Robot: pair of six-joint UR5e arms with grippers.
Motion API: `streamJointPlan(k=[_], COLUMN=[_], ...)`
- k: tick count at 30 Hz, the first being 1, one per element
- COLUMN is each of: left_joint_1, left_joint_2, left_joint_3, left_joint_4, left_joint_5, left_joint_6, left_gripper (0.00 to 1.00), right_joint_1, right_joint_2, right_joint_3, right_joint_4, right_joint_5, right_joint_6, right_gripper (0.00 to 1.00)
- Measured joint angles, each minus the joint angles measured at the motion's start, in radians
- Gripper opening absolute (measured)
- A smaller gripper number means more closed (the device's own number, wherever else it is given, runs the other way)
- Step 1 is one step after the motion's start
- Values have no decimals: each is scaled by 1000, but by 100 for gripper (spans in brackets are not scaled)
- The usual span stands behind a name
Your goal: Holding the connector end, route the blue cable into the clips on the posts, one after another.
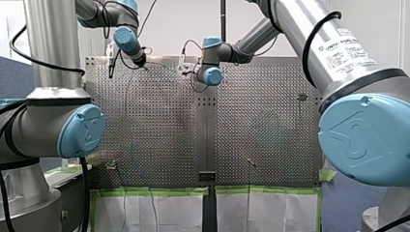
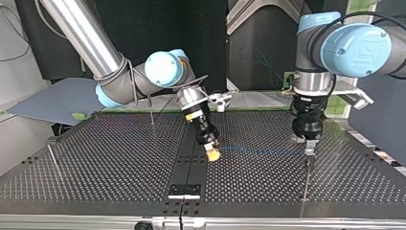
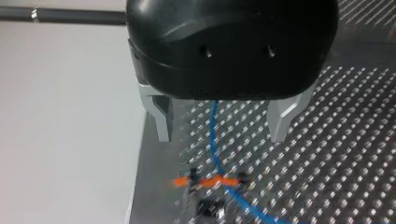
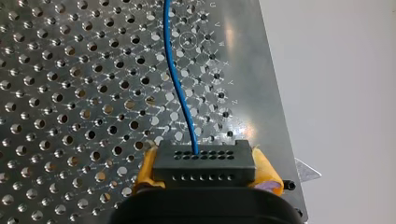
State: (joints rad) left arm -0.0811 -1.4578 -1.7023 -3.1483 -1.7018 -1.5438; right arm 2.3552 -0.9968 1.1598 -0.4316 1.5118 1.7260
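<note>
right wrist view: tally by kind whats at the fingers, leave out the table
blue cable: 1
black connector: 1
yellow finger pads: 2
total: 4

The left arm and the right arm are silver metal tubes with rounded pale blue caps at the joints. Black cables loop along them, and the right arm's tube bears black printed lettering. The left gripper has a glossy black rounded housing with two small holes and bare metal fingers. The right gripper has a black body and yellow pads.
</note>
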Motion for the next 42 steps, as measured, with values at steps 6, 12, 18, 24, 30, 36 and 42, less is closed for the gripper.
streamJointPlan(k=[6, 12, 18, 24, 30, 36, 42], left_joint_1=[-17, -27, -36, -43, -46, -47, -48], left_joint_2=[-53, -72, -72, -45, 2, 6, -33], left_joint_3=[0, 0, 0, 0, 0, 0, 0], left_joint_4=[6, 39, 65, 52, 11, 22, 29], left_joint_5=[37, 41, 31, 28, 25, 27, 38], left_joint_6=[57, 112, 147, 151, 129, 121, 113], left_gripper=[100, 100, 100, 100, 100, 100, 100], right_joint_1=[-3, -5, -6, -8, -10, -10, -6], right_joint_2=[0, 0, 0, 0, 1, 1, 2], right_joint_3=[0, 0, 0, 0, 0, 0, 0], right_joint_4=[-1, -2, -4, -4, -4, -4, -4], right_joint_5=[1, 1, 2, 2, 2, -1, -2], right_joint_6=[0, 0, 1, 1, 3, 3, 3], right_gripper=[0, 0, 0, 0, 0, 0, 0])
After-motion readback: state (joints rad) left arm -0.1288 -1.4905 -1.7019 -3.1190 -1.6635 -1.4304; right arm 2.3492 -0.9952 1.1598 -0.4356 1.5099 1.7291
